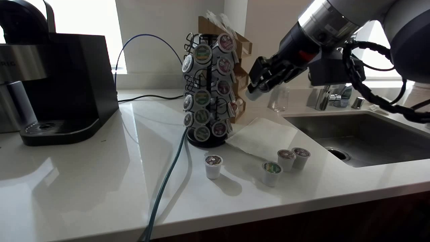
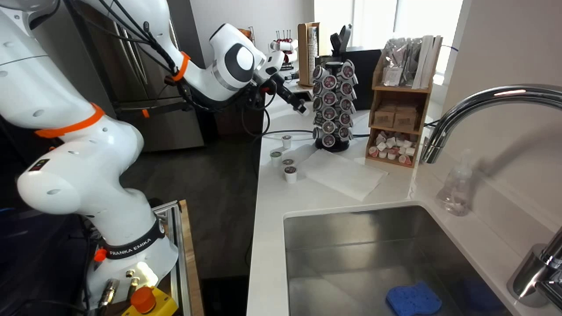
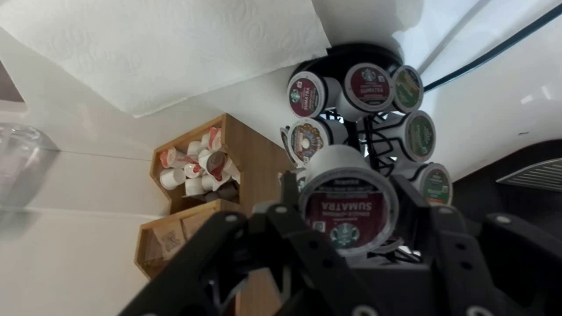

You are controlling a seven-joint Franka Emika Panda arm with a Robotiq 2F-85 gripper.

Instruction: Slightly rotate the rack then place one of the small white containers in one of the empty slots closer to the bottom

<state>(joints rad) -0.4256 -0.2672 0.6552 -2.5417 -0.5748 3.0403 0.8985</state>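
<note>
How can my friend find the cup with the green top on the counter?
Start at the metal sink, then find the white paper towel beside it on the counter. Near the towel, three small pods stand close together; the green-topped pod is nearest the counter's front edge. Its two neighbours have brownish tops; only its top is green.

The Robotiq gripper point(image 3: 349, 199) is black and studded with round pale screws point(image 3: 503, 219). Just behind it sit a red patch point(image 1: 306, 55) and a silvery collar point(image 1: 325, 25). Farther back, the white Franka Emika Panda arm point(image 2: 109, 158) has rounded links point(image 2: 52, 188), orange bands point(image 2: 182, 66) and black cables point(image 2: 159, 49); farthest from the gripper, a black base band point(image 2: 134, 249) reads "FRANKA EMIKA" in white letters.
</note>
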